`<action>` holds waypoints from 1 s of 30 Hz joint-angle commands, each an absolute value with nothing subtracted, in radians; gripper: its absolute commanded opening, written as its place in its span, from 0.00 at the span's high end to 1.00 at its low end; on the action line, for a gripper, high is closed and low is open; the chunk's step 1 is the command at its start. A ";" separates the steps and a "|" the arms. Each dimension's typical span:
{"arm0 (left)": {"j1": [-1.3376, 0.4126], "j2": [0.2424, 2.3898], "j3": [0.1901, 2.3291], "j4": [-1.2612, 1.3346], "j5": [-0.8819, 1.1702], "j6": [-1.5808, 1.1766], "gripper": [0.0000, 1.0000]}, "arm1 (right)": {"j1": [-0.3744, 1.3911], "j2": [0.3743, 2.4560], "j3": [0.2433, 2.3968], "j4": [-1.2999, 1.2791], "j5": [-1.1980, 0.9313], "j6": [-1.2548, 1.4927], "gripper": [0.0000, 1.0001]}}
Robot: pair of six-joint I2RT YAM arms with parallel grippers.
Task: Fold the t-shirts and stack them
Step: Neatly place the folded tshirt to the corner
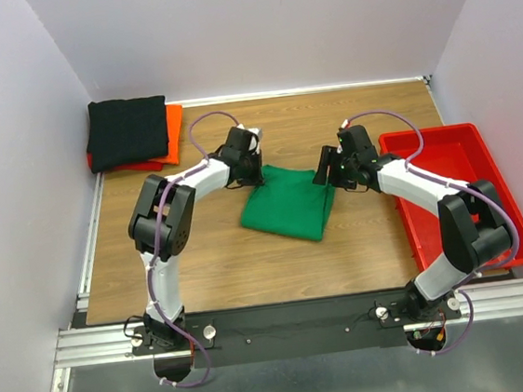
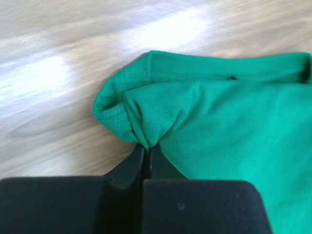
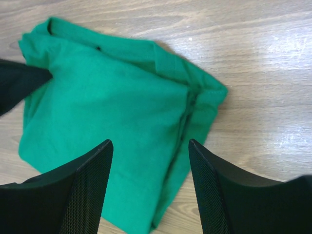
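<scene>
The green t-shirt [image 1: 287, 203] lies folded in the middle of the table. My left gripper [image 1: 252, 174] is shut on a bunched corner of the green shirt [image 2: 146, 124] at its far left edge. My right gripper [image 1: 326, 172] is open and empty, just above the shirt's right folded edge [image 3: 195, 112], not touching it. The left gripper's black finger shows at the left of the right wrist view [image 3: 19, 83]. The black t-shirt [image 1: 126, 131] lies folded on top of an orange and a red t-shirt [image 1: 172, 130] at the far left corner.
A rigid red plastic tray [image 1: 458, 194] stands at the right edge of the table, under my right arm. White walls close in the table at the back and sides.
</scene>
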State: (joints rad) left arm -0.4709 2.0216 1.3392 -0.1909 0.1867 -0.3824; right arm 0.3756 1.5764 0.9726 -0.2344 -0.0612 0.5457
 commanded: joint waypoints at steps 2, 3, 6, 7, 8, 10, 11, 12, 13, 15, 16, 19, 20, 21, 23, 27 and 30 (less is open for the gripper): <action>-0.474 2.057 1.486 -0.458 -0.200 -0.362 1.00 | 0.371 1.519 0.940 -0.233 -0.104 0.534 0.30; -0.474 2.060 1.546 -0.475 -0.239 -0.348 1.00 | 0.370 1.511 0.937 -0.233 -0.104 0.532 0.30; -0.472 2.100 1.681 -0.554 -0.397 -0.328 1.00 | 0.371 1.474 0.920 -0.232 -0.109 0.537 0.30; -0.472 2.133 1.715 -0.593 -0.435 -0.307 1.00 | 0.371 1.459 0.917 -0.233 -0.117 0.538 0.30; -0.472 2.150 1.782 -0.607 -0.512 -0.292 1.00 | 0.371 1.454 0.914 -0.233 -0.121 0.538 0.30; -0.466 2.205 1.845 -0.655 -0.581 -0.259 1.00 | 0.373 1.434 0.908 -0.235 -0.126 0.538 0.30; -0.466 2.224 1.876 -0.667 -0.609 -0.249 1.00 | 0.373 1.434 0.908 -0.235 -0.129 0.538 0.30; -0.457 2.241 1.937 -0.681 -0.655 -0.239 1.00 | 0.373 1.425 0.904 -0.236 -0.129 0.538 0.30; -0.451 2.272 1.966 -0.705 -0.675 -0.224 1.00 | 0.371 1.421 0.904 -0.238 -0.135 0.540 0.30; -0.431 2.298 2.050 -0.724 -0.739 -0.209 1.00 | 0.373 1.407 0.899 -0.239 -0.138 0.538 0.31; -0.422 2.315 2.074 -0.730 -0.758 -0.193 1.00 | 0.373 1.407 0.900 -0.244 -0.141 0.538 0.31; -0.388 2.333 2.152 -0.739 -0.817 -0.144 1.00 | 0.374 1.399 0.910 -0.259 -0.146 0.534 0.31; -0.381 2.335 2.166 -0.736 -0.833 -0.131 1.00 | 0.374 1.394 0.908 -0.265 -0.143 0.535 0.31; -0.371 2.335 2.186 -0.733 -0.862 -0.095 1.00 | 0.374 1.391 0.910 -0.267 -0.141 0.535 0.31; -0.338 2.333 2.215 -0.727 -0.873 -0.066 1.00 | 0.374 1.387 0.913 -0.271 -0.140 0.534 0.31; -0.299 2.319 2.276 -0.703 -0.885 0.009 1.00 | 0.374 1.396 0.931 -0.281 -0.144 0.531 0.31; -0.290 2.296 2.279 -0.651 -0.899 0.109 1.00 | 0.374 1.408 0.946 -0.282 -0.150 0.531 0.31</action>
